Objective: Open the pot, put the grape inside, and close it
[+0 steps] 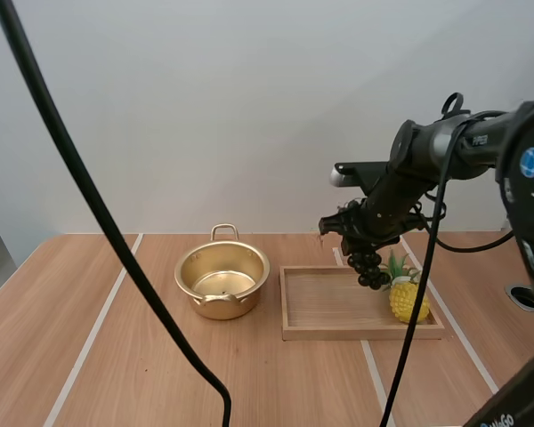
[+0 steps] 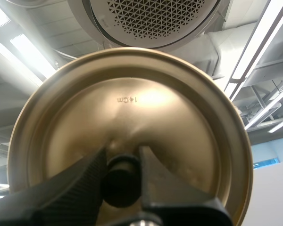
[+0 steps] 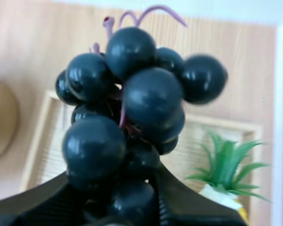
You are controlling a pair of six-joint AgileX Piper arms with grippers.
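Observation:
An open gold pot (image 1: pixel 222 280) with two handles stands on the table, left of a wooden tray (image 1: pixel 338 331). My right gripper (image 1: pixel 360 242) is shut on a bunch of dark grapes (image 1: pixel 368 264), which hangs above the tray's right half. Seen from the right wrist, the grapes (image 3: pixel 132 117) are pinched between the black fingers (image 3: pixel 188 202), over the tray (image 3: pixel 47 155). My left gripper (image 2: pixel 122 186) is shut on the black knob (image 2: pixel 120 181) of the gold pot lid (image 2: pixel 132 117), held up with its top facing the camera.
A toy pineapple (image 1: pixel 408 294) lies in the tray's right end, just below and right of the hanging grapes; its green leaves (image 3: pixel 228 157) show beside the bunch. The pot's gold rim (image 3: pixel 0 122) is off to one side. Bare wood surrounds the pot.

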